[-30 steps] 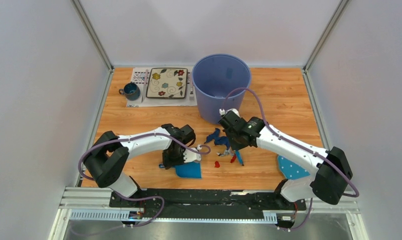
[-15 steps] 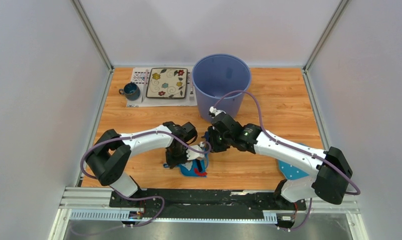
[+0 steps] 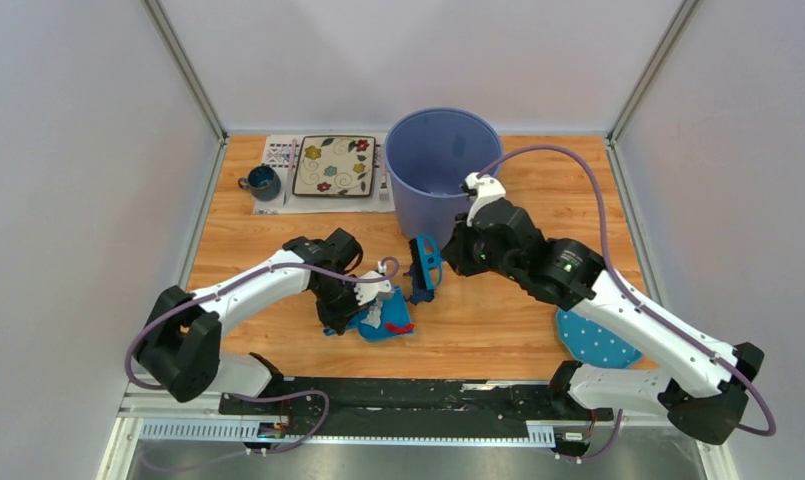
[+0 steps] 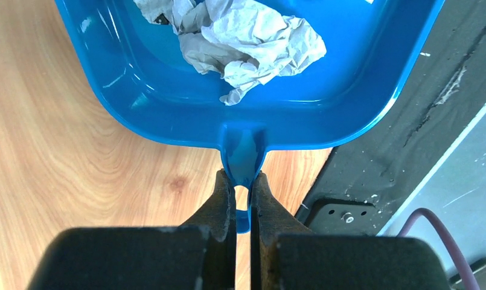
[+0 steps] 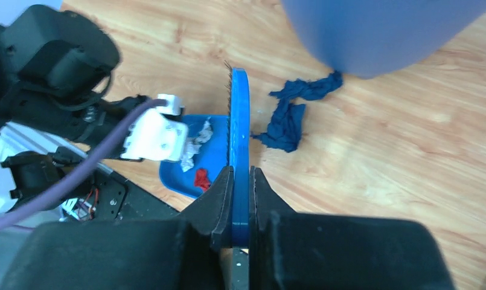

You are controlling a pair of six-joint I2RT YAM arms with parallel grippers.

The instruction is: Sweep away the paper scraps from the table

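So the left pincer (image 4: pixel 242 186) is clenched tight on the thin handle of a blue dustpan (image 4: pixel 168 115). The pan is down by the counter (image 5: pixel 379 151), in front of the big blue bin (image 3: pixel 443 170) and toward the arm bases. Can't tell if it's resting on the wood or just above it.

Inside the pan there's a grey-white paper wad (image 4: pixel 252 42) with a little red scrap (image 5: pixel 201 179) next to it.

The right pincer (image 5: pixel 240 179) is grasping a blue hand brush (image 5: pixel 239 115), seen edge-on. The brush hangs between the bin and the dustpan, just off the pan's open side.

Two dark blue scraps aren't in the pan. They lie on the bare wood right at the foot of the bin, on the bin side of the brush, and don't touch the brush as far as I can see.

Left of the bin, a flowery square plate (image 3: pixel 335 165) sits on a patterned placemat (image 3: pixel 278 150), with a dark mug (image 3: pixel 263 182) at the mat's edge.
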